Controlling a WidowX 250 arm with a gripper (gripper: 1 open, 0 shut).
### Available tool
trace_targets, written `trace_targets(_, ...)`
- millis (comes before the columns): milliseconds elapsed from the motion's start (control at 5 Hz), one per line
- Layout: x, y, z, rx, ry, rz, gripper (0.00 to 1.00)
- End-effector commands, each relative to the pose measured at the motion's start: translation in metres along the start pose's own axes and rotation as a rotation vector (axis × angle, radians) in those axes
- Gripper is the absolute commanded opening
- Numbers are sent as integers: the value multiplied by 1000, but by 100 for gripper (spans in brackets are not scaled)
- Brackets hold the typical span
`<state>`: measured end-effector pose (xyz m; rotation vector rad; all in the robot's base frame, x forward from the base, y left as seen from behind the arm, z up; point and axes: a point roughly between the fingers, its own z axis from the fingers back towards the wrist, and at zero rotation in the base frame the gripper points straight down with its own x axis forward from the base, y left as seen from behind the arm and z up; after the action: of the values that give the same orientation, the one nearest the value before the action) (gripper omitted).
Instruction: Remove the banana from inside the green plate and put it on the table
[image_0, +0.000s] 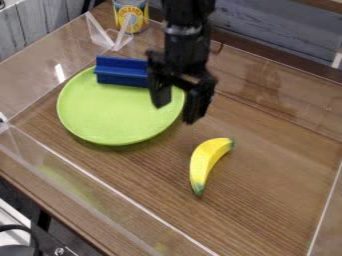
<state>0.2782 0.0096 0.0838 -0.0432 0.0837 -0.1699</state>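
The yellow banana (207, 163) lies on the brown table (274, 130), just right of the green plate (107, 108) and apart from its rim. My gripper (179, 103) hangs above the plate's right edge, up and to the left of the banana, pointing straight down. Its two black fingers (198, 101) stand apart with nothing between them, so it is open. The plate's flat inside holds nothing.
A blue rectangular block (122, 71) rests at the plate's far rim. A yellow-and-white object (127, 17) stands at the back. Clear acrylic walls (34, 150) edge the table on the left and front.
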Motion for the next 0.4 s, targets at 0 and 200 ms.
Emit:
trace_targets(0,20,0,28,7,-73,-1,100)
trace_targets(200,25,1,35,4,-102,-6,100)
